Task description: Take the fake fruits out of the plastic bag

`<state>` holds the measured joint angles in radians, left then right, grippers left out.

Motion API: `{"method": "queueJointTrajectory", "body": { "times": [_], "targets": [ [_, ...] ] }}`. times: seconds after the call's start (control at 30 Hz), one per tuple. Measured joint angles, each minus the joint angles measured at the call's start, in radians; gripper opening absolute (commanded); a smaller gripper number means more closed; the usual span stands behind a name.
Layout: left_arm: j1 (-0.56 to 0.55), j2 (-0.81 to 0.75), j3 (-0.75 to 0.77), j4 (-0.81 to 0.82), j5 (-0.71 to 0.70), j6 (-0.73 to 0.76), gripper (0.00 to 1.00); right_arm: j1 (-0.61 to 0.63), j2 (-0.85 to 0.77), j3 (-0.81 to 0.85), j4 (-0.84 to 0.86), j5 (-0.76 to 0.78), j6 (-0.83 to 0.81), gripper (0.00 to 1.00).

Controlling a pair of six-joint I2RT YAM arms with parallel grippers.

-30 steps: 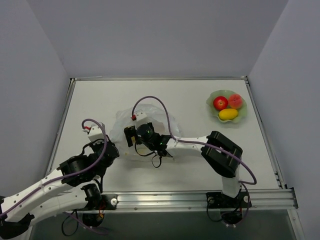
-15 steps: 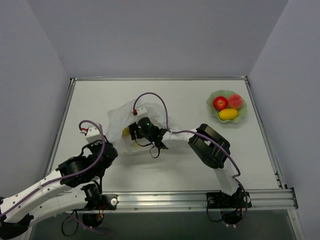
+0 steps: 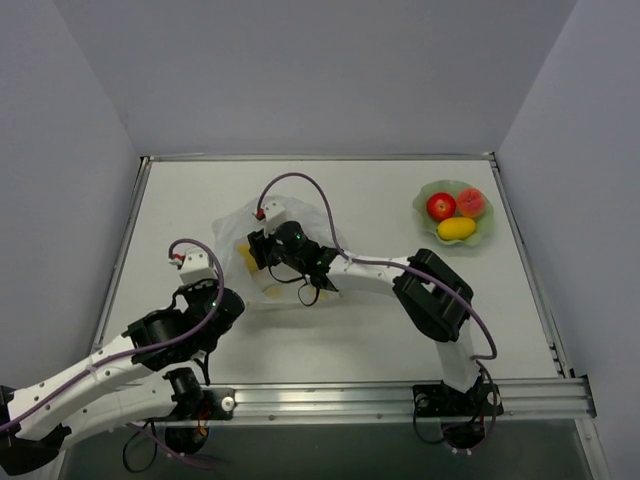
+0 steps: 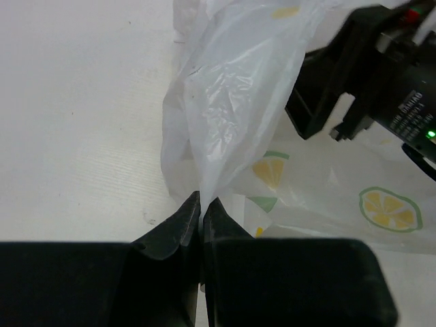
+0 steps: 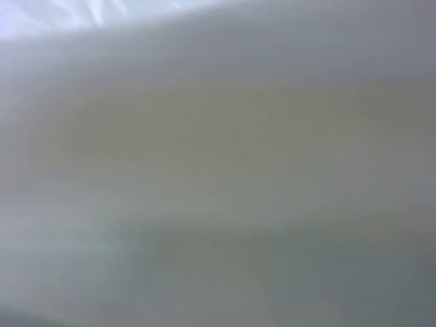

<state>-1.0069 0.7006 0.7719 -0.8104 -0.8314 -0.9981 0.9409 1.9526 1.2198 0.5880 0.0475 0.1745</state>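
Note:
The translucent white plastic bag with lemon prints lies left of the table's middle. My left gripper is shut on its near-left edge, and the film rises from the closed fingertips in the left wrist view. My right gripper reaches into the bag from the right. A yellow fruit shows through the film beside it. I cannot tell if it is held. The right wrist view shows only blurred white plastic. A red apple, a peach and a yellow oval fruit lie in the dish.
The pale green wavy-edged dish stands at the far right corner. The right arm's black wrist body sits close behind the bag in the left wrist view. A metal rail runs along the near table edge.
My right gripper has pushed further left and deeper into the bag. The bag has bunched up to the far left. My left arm has shifted slightly right, still holding the edge.

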Motion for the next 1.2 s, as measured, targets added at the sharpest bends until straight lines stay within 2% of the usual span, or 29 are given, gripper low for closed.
{"method": "queueJointTrajectory", "body": {
  "times": [0.07,0.1,0.17,0.4,0.43,0.57,0.67,0.73,0.9,1.13,1.2],
  "targets": [
    [0.000,0.000,0.000,0.006,0.001,0.003,0.02,0.000,0.066,0.087,-0.005,-0.029,-0.031,0.60],
    [-0.001,-0.008,0.000,0.011,0.002,0.006,0.02,-0.002,0.095,0.120,-0.012,-0.040,-0.048,0.68],
    [-0.001,-0.033,0.000,0.023,0.004,0.015,0.02,-0.005,0.156,0.175,-0.028,-0.060,-0.082,0.73],
    [-0.002,-0.089,-0.023,0.054,0.013,0.029,0.02,-0.010,0.318,0.292,-0.058,-0.127,-0.135,0.73],
    [-0.002,-0.089,-0.028,0.057,0.017,0.029,0.02,-0.011,0.337,0.300,-0.055,-0.138,-0.136,0.72],
    [-0.002,-0.088,-0.055,0.058,0.027,0.029,0.02,-0.018,0.384,0.297,0.023,-0.164,-0.126,0.45],
    [-0.002,-0.089,-0.064,0.051,0.027,0.028,0.02,-0.018,0.380,0.246,0.111,-0.157,-0.095,0.32],
    [-0.002,-0.090,-0.064,0.050,0.026,0.026,0.02,-0.017,0.358,0.174,0.185,-0.137,-0.080,0.31],
    [-0.002,-0.080,-0.064,0.058,0.021,0.025,0.02,-0.004,0.217,-0.037,0.241,-0.077,-0.064,0.26],
    [-0.002,-0.005,-0.068,0.148,0.003,0.050,0.02,0.031,-0.116,-0.348,0.310,0.037,-0.031,0.25],
    [0.000,0.034,-0.077,0.189,0.004,0.060,0.02,0.039,-0.212,-0.415,0.311,0.066,-0.017,0.29]
  ]
}}
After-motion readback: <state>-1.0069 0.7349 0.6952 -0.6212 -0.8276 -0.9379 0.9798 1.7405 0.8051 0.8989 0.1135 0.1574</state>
